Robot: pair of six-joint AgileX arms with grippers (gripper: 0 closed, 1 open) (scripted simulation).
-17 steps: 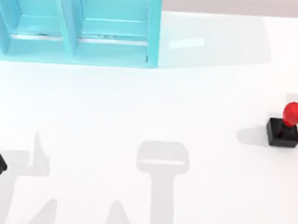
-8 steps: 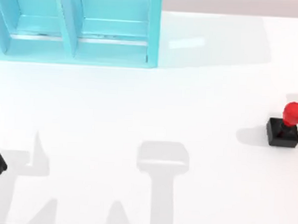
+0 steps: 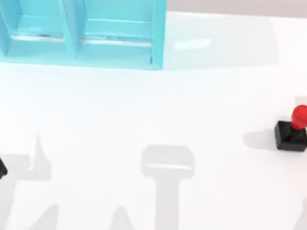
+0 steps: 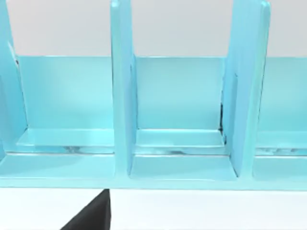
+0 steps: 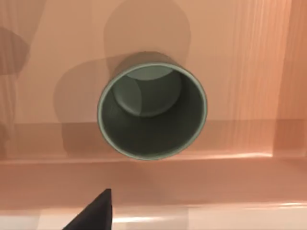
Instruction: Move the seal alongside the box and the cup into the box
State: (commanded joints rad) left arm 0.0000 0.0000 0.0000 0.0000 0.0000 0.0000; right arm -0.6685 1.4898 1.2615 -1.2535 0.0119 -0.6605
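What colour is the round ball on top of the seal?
Shiny red, on the seal; the top view shows it best.

Your left wrist camera faces a light blue compartmented rack (image 4: 182, 167) standing on the white table (image 4: 206, 211). Two upright dividers (image 4: 122, 91) split it into open bays: you see the middle bay (image 4: 178, 96) whole, with part of another bay on either side of it. Each bay has a flat floor and a plain blue back wall, and a low front lip runs along the rack's base. A dark, pointed part of the left gripper (image 4: 91, 216) juts into the near edge of the picture, over the table just before the rack.
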